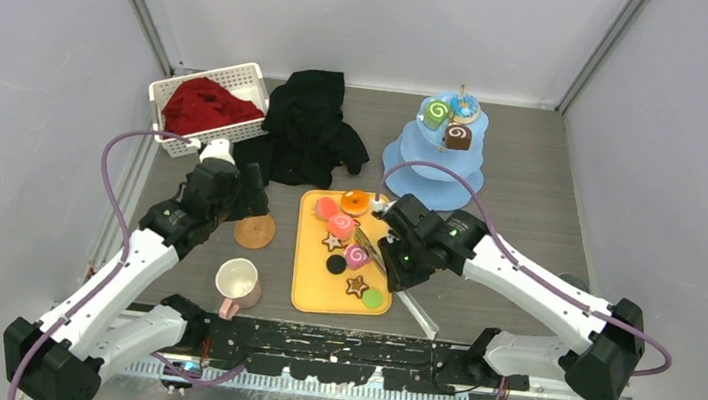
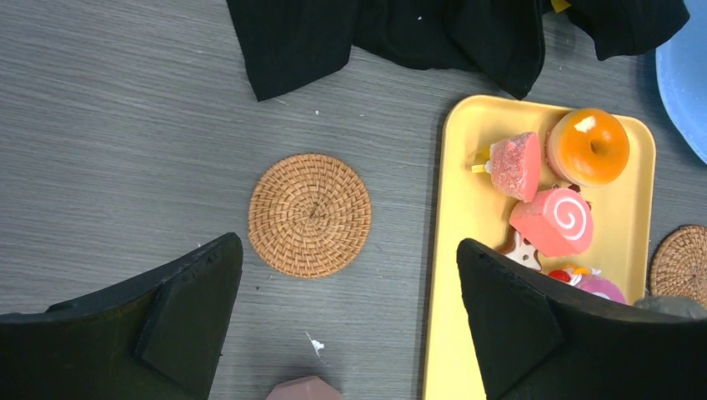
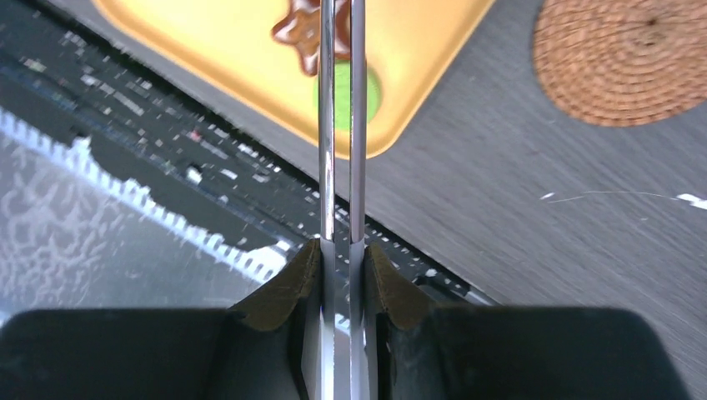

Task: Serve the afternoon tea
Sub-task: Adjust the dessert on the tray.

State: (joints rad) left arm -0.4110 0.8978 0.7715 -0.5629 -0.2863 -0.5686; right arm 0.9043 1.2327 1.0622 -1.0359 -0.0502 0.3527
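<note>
The right claw (image 3: 342, 265) pinches one pair of tongs (image 3: 342, 133), its jaws narrow on the two metal blades. The blades reach up the frame over the tray (image 3: 417, 50), across one star cookie (image 3: 302, 29) and one green disc (image 3: 373, 93). The left claw (image 2: 346, 250) gapes wide and holds nothing, above one coaster (image 2: 309, 215). A second coaster (image 2: 679, 260) sits at the right edge. In the top view, nine sweets (image 1: 341, 225) lie on the tray at centre. Three more sit on the one stand (image 1: 441, 196), upper right. One mug (image 1: 238, 280) stands lower left of the tray.
</note>
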